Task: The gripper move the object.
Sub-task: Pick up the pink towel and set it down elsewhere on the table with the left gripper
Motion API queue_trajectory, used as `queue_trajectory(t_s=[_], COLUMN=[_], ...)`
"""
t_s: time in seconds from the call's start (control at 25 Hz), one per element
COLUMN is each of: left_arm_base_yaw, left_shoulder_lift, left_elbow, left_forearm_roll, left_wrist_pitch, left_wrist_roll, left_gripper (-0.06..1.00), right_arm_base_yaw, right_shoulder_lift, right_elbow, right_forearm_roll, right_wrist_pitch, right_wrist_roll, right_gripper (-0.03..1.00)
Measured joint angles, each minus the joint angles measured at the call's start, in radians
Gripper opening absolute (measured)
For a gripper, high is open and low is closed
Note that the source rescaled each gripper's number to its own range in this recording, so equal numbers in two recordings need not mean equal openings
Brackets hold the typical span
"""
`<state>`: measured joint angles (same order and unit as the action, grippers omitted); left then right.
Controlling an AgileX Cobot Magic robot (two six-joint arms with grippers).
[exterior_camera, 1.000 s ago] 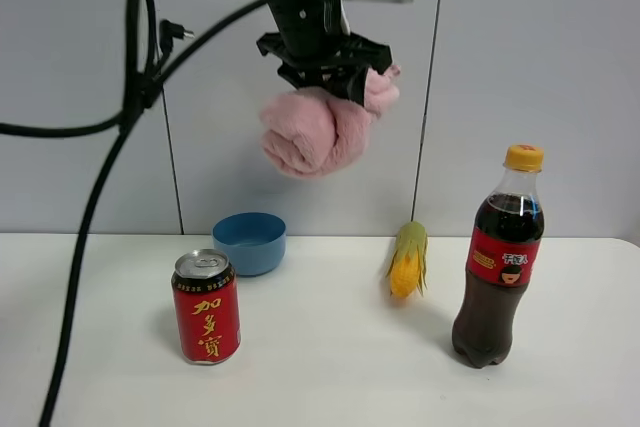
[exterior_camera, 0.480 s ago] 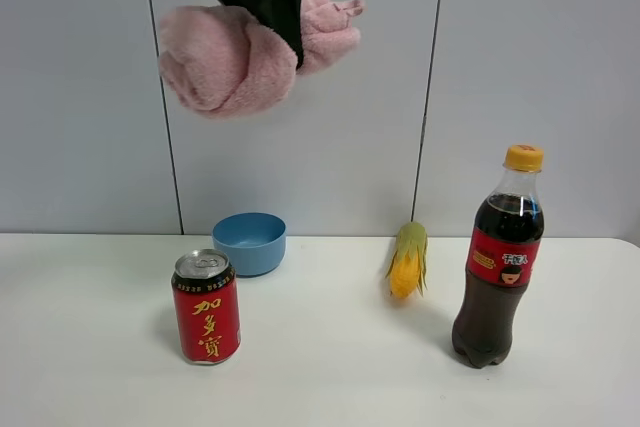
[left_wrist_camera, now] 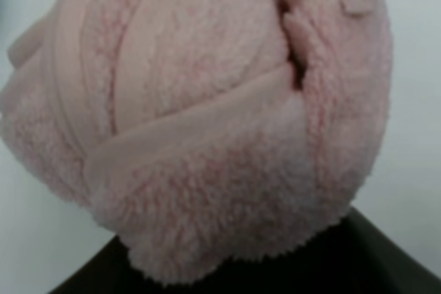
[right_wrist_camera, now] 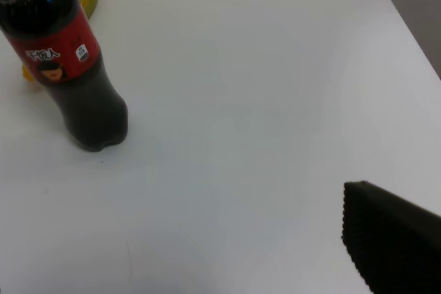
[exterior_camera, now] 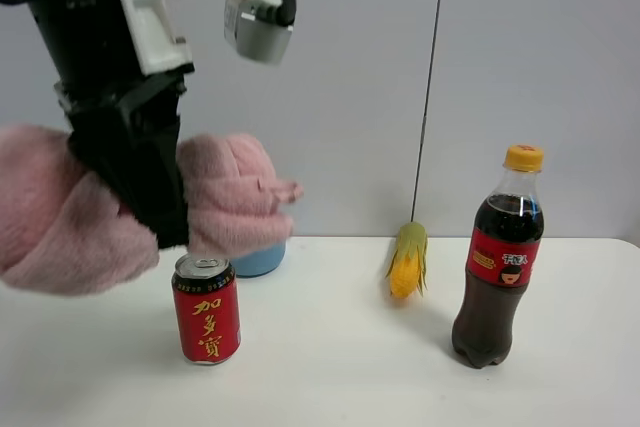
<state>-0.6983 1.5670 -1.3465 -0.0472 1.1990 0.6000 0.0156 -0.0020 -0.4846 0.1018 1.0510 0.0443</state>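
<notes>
My left gripper (exterior_camera: 145, 197) is shut on a pink plush towel (exterior_camera: 55, 222) and holds it in the air at the left, close to the camera, above the table's left part. The plush bulges out on both sides of the black fingers and fills the left wrist view (left_wrist_camera: 200, 115). It hangs just above and in front of the red can (exterior_camera: 206, 308) and hides most of the blue bowl (exterior_camera: 262, 261). Of my right gripper only one black finger (right_wrist_camera: 393, 239) shows, over bare table near the cola bottle (right_wrist_camera: 65, 60). That gripper is out of the exterior view.
On the white table (exterior_camera: 330, 367) stand the red can at front left and the cola bottle (exterior_camera: 499, 257) at the right. A corn cob (exterior_camera: 408, 259) lies at the back middle. A grey panel wall is behind. The table's right edge (right_wrist_camera: 406, 25) shows in the right wrist view.
My left arm has carried the pink plush from high at the middle to the left and down, closer to the camera. It now covers most of the blue bowl.
</notes>
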Motion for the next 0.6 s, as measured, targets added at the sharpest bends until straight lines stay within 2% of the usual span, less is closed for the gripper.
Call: queue_trajectory(t_s=[0.16,0.4,0.6], left_arm_base_yaw=[-0.052,-0.064,-0.064], left_shoulder_lift=[-0.01,-0.011,0.035], left_elbow=[0.151,0.338,0.405], left_forearm_roll=[-0.026,-0.027,-0.031], left_wrist_pitch=[-0.178,-0.471,-0.564], left_wrist_roll=[0.099,0.346,0.478], left_gripper=[0.01,0.01,0.01], right_arm_base_yaw=[0.0,0.0,0.0], right_shoulder_lift=[0.0,0.0,0.0], right_elbow=[0.0,0.0,0.0], right_forearm_roll=[0.0,0.0,0.0], right_wrist_pitch=[0.0,0.0,0.0], right_wrist_roll=[0.0,0.0,0.0], right_gripper=[1.0,1.0,1.0])
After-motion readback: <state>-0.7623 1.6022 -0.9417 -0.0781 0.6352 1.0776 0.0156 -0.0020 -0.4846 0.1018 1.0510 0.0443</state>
